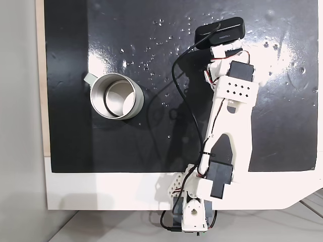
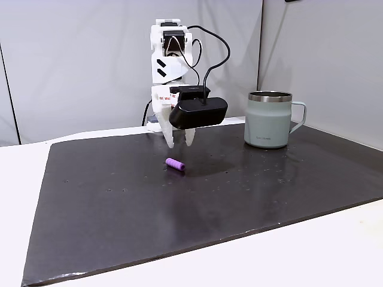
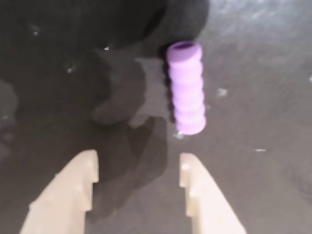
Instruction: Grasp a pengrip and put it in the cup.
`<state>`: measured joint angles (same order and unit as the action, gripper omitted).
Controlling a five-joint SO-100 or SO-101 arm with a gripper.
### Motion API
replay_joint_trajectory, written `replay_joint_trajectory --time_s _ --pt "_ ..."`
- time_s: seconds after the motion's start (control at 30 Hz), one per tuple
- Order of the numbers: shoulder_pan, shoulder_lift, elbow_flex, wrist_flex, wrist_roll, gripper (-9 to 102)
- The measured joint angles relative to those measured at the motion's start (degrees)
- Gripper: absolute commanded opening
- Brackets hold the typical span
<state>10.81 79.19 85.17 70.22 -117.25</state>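
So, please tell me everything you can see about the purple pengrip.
The pengrip is a small light-purple tube with ribbed rings along its body and an open hollow end, and it looks soft, like rubber or silicone. It lies on its side on the dark mat, touching only the mat. In the wrist view it sits just ahead of the open end effector, a little toward the right finger, not between the fingers. In a fixed view it lies left of the cup, well apart from it.
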Motion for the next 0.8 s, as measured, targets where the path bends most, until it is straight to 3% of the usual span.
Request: replay_joint_trajectory --time_s 0.5,0.67,0.8 --pt "1.2 -16.8 -13.9 2.1 -1.2 21" --pt "1.2 -19.2 -15.6 2.1 -1.2 2" --pt "1.0 -19.9 -16.0 1.9 -1.2 0"
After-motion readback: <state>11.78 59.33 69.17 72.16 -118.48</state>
